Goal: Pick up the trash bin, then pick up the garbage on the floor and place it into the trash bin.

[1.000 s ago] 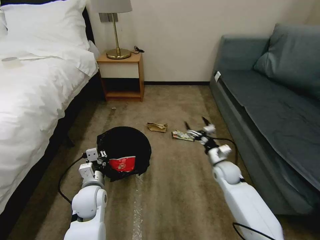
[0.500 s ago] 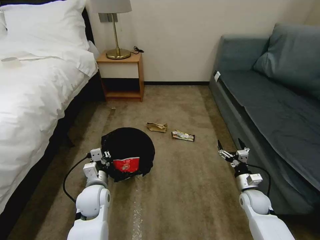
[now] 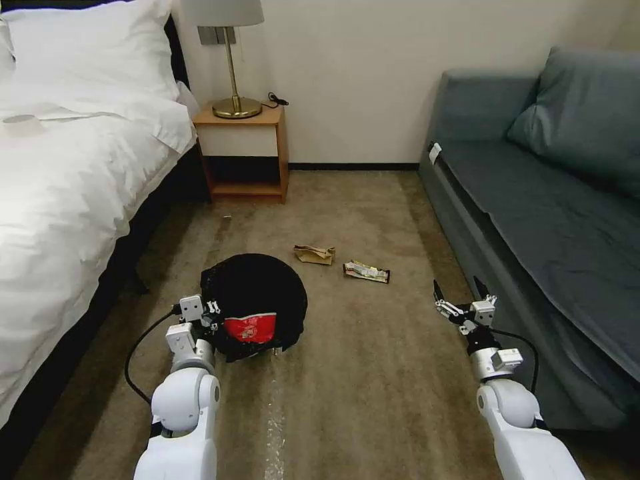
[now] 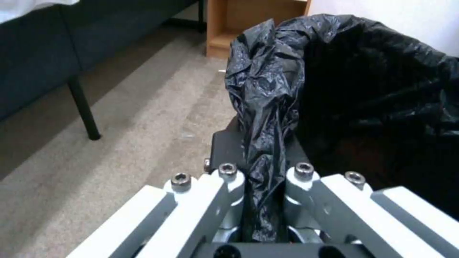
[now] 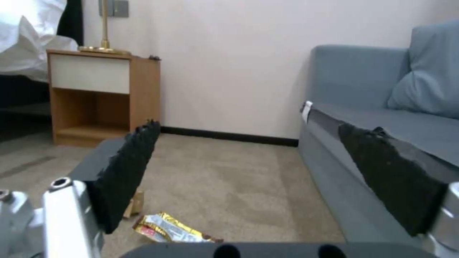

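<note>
Gripping the near-left rim of the small round bin with its crinkly black bag liner [image 3: 257,297], the left gripper [image 3: 210,313] has its fingers clamped on a fold of the liner, and a crushed red-and-white paper cup [image 3: 249,328] lies inside the bin's near edge. Beyond it on the beige carpet [image 3: 360,373], the crumpled brown paper bag [image 3: 314,254] and the flat snack wrapper [image 3: 366,271] lie side by side, the wrapper's long axis running left to right, its right end slightly nearer. At near right beside the grey-blue sofa [image 3: 533,220], the right gripper [image 3: 459,299] hangs above the floor with fingers spread wide and nothing between them.
</note>
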